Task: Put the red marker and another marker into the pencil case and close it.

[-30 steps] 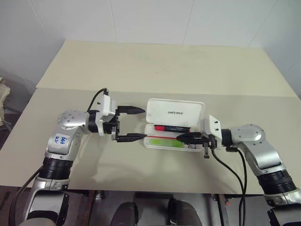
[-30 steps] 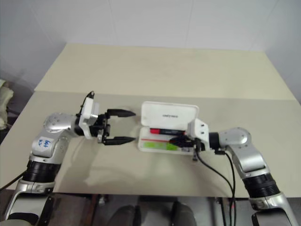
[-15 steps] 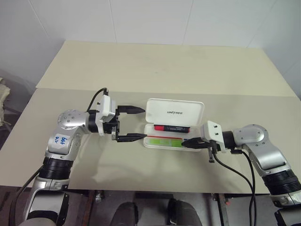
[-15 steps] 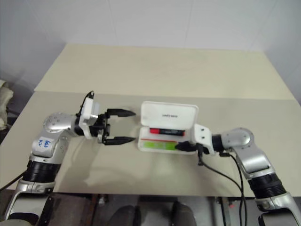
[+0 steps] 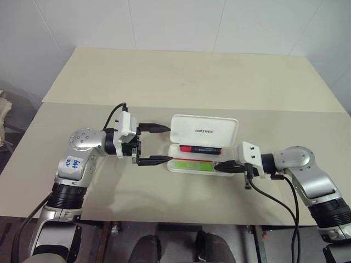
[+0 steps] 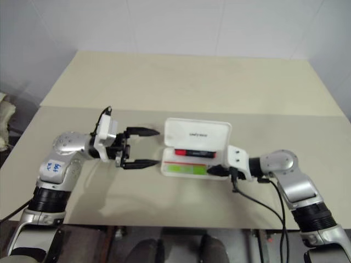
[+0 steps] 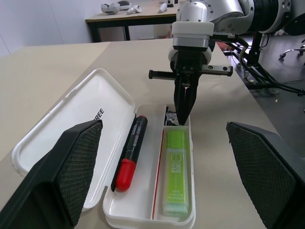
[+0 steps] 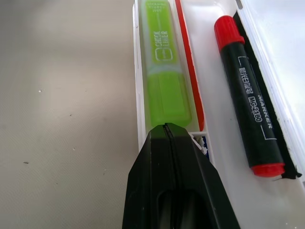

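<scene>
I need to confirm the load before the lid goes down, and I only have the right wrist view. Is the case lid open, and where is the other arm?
Observer: The pencil case is open, with its lid tilted up on the far side. The left gripper hangs open at the case's left end.
Operator: Is my gripper holding anything?
Observer: No. The left wrist view shows the right gripper shut and empty, its tip at the case's right end.
Operator: Are both pens fully inside?
Observer: Yes. The red marker lies nearer the lid, the green highlighter in the front compartment, with a divider between them.
</scene>
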Available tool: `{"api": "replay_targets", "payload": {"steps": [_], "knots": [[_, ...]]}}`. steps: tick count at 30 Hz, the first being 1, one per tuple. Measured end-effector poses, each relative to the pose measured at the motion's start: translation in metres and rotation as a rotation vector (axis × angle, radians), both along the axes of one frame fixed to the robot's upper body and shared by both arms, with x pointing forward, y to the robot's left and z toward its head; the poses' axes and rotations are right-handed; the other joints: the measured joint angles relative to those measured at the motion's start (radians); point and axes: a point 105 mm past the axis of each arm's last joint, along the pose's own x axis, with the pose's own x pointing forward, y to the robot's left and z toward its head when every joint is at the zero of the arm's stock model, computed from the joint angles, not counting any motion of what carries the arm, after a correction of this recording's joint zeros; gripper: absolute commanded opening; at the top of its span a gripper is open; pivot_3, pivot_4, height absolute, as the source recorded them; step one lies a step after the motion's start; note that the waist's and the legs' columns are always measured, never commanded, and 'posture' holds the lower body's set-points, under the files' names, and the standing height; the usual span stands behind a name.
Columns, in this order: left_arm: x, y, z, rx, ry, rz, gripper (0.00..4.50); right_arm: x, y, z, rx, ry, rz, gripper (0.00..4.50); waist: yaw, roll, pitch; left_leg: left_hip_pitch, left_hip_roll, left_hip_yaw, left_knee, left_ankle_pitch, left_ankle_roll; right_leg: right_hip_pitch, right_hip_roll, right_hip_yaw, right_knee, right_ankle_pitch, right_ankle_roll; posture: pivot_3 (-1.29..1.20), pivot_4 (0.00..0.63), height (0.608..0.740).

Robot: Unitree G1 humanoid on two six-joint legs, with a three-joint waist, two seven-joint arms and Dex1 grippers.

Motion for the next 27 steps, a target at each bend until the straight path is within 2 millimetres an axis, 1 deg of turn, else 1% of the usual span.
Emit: {"api": "replay_targets", "payload": {"steps": [2, 5, 8, 10, 11, 14, 15, 17, 19, 22, 27], "knots": [[0.000, 0.000, 0.000, 0.000, 0.000, 0.000, 4.45, -0.005, 0.004, 0.007, 0.051, 0.017, 0.027, 0.02, 0.000, 0.000, 0.000, 0.000, 0.000, 0.000, 0.000, 0.000, 0.000, 0.000, 0.000, 0.000, 0.000, 0.000, 0.000, 0.00, 0.150, 0.740], [0.000, 0.000, 0.000, 0.000, 0.000, 0.001, 4.45, -0.013, 0.005, 0.023, 0.133, 0.038, 0.050, 0.02, 0.001, 0.000, 0.000, 0.000, 0.000, 0.000, 0.000, 0.000, 0.000, 0.000, 0.000, 0.000, 0.000, 0.000, 0.000, 0.00, 0.150, 0.740], [0.000, 0.000, 0.000, 0.000, 0.000, 0.001, 4.45, -0.017, -0.001, 0.032, 0.167, 0.049, 0.032, 0.61, 0.003, 0.000, 0.000, 0.000, 0.000, -0.001, 0.000, 0.000, 0.000, 0.000, 0.000, 0.000, 0.000, 0.000, 0.000, 0.00, 0.150, 0.740], [0.000, 0.000, 0.000, 0.000, 0.000, 0.002, 4.45, -0.021, -0.006, 0.035, 0.162, 0.066, 0.027, 1.22, 0.002, 0.000, 0.000, 0.000, 0.000, -0.001, 0.000, 0.000, 0.000, 0.000, 0.000, 0.000, 0.000, 0.000, 0.000, 0.00, 0.150, 0.740], [0.000, 0.000, 0.000, 0.000, 0.001, 0.001, 4.45, -0.022, -0.009, 0.038, 0.175, 0.058, 0.018, 1.68, 0.001, 0.000, 0.000, 0.000, 0.000, 0.000, 0.000, 0.000, 0.000, 0.000, 0.000, 0.000, 0.000, 0.000, 0.000, 0.00, 0.150, 0.740], [0.000, 0.000, 0.000, -0.001, 0.002, 0.001, 4.45, -0.024, -0.017, 0.040, 0.196, 0.037, -0.007, 2.76, 0.002, 0.000, 0.000, 0.000, 0.000, 0.000, 0.000, 0.000, 0.000, 0.000, 0.000, 0.000, 0.000, 0.000, 0.000, 0.00, 0.150, 0.740], [0.001, 0.001, -0.001, -0.001, 0.003, 0.003, 4.45, -0.026, -0.022, 0.041, 0.196, 0.018, -0.017, 3.06, 0.004, 0.000, 0.000, 0.000, 0.000, -0.001, 0.000, 0.000, 0.000, 0.000, 0.000, 0.000, 0.000, 0.000, 0.000, 0.00, 0.150, 0.740], [0.001, 0.001, -0.001, -0.001, 0.004, 0.003, 4.45, -0.026, -0.033, 0.045, 0.205, -0.024, -0.045, 3.86, 0.004, -0.001, 0.000, 0.000, 0.000, 0.000, 0.000, 0.000, 0.000, 0.000, 0.000, 0.000, 0.000, 0.000, 0.000, 0.00, 0.150, 0.740], [0.002, 0.002, -0.002, -0.001, 0.005, 0.002, 4.45, -0.026, -0.044, 0.052, 0.219, -0.062, -0.074, 4.45, 0.002, -0.001, 0.000, 0.000, 0.000, 0.000, 0.000, 0.000, 0.000, 0.000, 0.000, 0.000, 0.000, 0.000, 0.000, 0.00, 0.150, 0.740], [0.004, 0.004, -0.003, -0.002, 0.011, 0.007, 4.45, -0.026, -0.062, 0.054, 0.229, -0.088, -0.130, 4.45, 0.003, -0.001, 0.000, 0.000, 0.000, 0.000, 0.000, 0.000, 0.000, 0.000, 0.000, 0.000, 0.000, 0.000, 0.000, 0.00, 0.150, 0.740], [0.010, 0.008, -0.002, -0.011, -0.006, 0.021, 4.45, -0.023, -0.084, 0.055, 0.245, -0.125, -0.212, 4.45, 0.002, -0.001, 0.000, 0.000, 0.000, 0.001, 0.000, 0.000, 0.000, 0.000, 0.000, 0.000, 0.000, 0.000, 0.000, 0.00, 0.150, 0.740]]}}
